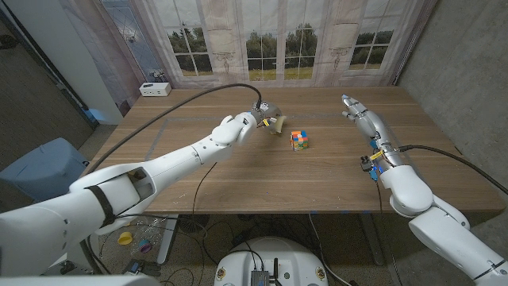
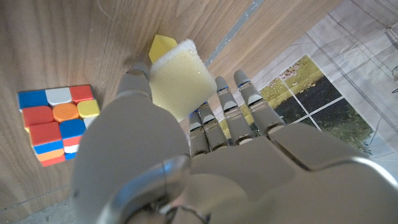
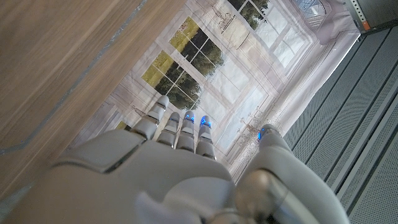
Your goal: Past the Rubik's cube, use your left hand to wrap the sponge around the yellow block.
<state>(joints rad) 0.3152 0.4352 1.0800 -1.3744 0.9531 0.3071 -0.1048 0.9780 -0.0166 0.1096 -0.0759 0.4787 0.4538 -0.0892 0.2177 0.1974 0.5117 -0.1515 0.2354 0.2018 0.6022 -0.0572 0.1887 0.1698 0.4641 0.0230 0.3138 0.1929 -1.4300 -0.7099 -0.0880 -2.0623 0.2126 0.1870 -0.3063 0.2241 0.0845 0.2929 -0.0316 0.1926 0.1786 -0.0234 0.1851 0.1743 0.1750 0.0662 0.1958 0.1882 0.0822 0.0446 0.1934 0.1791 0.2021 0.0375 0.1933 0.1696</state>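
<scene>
My left hand [image 1: 255,120] reaches over the middle of the table, just left of the Rubik's cube [image 1: 299,141]. In the left wrist view that hand [image 2: 186,149] holds a pale yellow sponge [image 2: 177,84] between thumb and fingers, bent over the yellow block [image 2: 163,45], whose corner pokes out beyond the sponge. The sponge [image 1: 275,125] also peeks out at the fingertips in the head view. The Rubik's cube [image 2: 57,121] lies beside the hand. My right hand [image 1: 355,106] hovers at the far right of the table with straight fingers, holding nothing; the same hand [image 3: 186,162] appears in the right wrist view.
A small white box [image 1: 153,89] sits at the far left corner of the wooden table [image 1: 238,175]. Curtained windows stand behind the table. A black cable runs along my left arm.
</scene>
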